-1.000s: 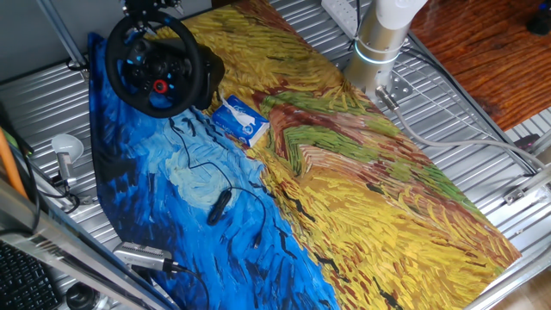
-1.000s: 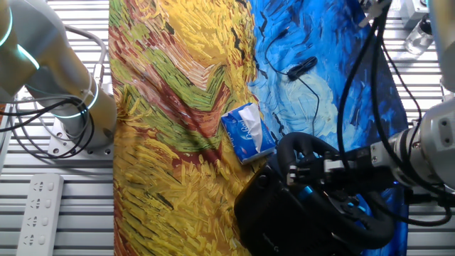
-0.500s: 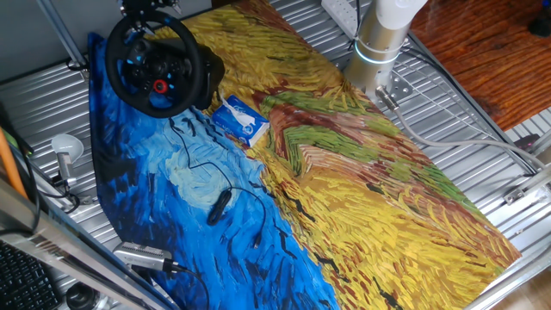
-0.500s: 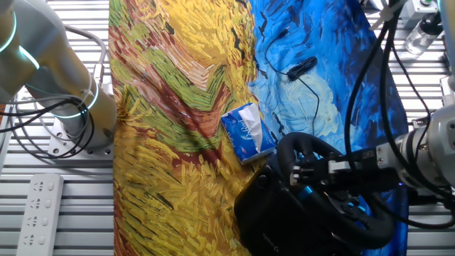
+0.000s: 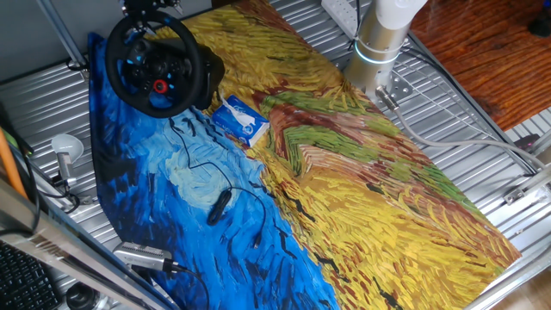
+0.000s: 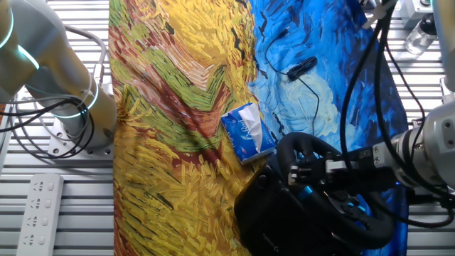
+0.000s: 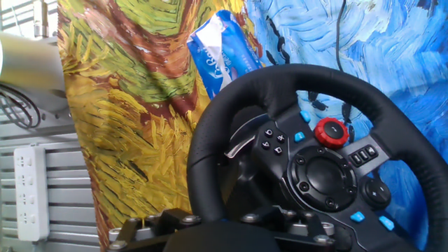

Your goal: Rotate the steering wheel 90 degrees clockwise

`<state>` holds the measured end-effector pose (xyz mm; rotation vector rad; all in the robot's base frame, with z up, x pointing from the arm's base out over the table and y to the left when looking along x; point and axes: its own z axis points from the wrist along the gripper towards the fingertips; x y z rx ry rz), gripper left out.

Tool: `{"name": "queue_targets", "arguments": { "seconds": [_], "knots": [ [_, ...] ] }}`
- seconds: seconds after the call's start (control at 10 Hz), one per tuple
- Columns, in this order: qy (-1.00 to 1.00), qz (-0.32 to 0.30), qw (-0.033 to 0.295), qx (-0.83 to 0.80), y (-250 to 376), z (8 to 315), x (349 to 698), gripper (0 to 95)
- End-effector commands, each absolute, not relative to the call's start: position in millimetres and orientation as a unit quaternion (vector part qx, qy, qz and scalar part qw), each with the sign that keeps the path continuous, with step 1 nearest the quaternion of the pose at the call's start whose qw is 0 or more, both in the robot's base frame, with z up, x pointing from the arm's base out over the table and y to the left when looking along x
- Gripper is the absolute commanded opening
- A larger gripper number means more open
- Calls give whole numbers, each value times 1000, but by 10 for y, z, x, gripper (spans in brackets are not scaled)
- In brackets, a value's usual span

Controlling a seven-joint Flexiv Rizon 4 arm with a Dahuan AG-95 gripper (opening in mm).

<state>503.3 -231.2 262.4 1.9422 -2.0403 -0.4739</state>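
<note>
The black steering wheel (image 5: 155, 65) stands on its base at the blue end of the painted cloth. Its red knob (image 5: 160, 85) sits below and right of the hub. It also shows in the other fixed view (image 6: 334, 206) and fills the hand view (image 7: 210, 133), where the red knob (image 7: 331, 131) is at the hub's upper right. My gripper (image 5: 151, 9) is at the top of the rim. In the other fixed view my gripper (image 6: 297, 171) reaches in from the right. In the hand view my gripper (image 7: 218, 222) has a finger on each side of the rim, shut on it.
A small blue-white box (image 5: 241, 120) lies beside the wheel's base. A thin black cable with a small puck (image 5: 219, 205) runs over the blue cloth. The arm's base (image 5: 379, 43) stands at the cloth's far edge. A white power strip (image 7: 33, 189) lies on the metal slats.
The wheel has not turned and the gripper stays on the rim. In the other fixed view the wrist and its cables dipped slightly, then came back.
</note>
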Motion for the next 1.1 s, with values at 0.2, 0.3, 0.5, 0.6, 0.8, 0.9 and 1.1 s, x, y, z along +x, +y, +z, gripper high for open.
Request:
{"name": "queue_targets", "arguments": {
  "seconds": [0.2, 0.3, 0.5, 0.6, 0.8, 0.9, 1.1],
  "knots": [
    [-712, -157, 136, 671, -2320, 2555, 4915, 760],
    [-712, -156, 137, 671, -2311, 2547, 4907, 760],
    [-712, -155, 135, 671, -2289, 2517, 4877, 570],
    [-713, -154, 134, 670, -2276, 2510, 4872, 570],
    [-712, -152, 133, 673, -2270, 2506, 4875, 380],
    [-710, -152, 132, 675, -2268, 2504, 4877, 190],
    [-705, -149, 129, 681, -2265, 2499, 4879, 190]
  ]
}}
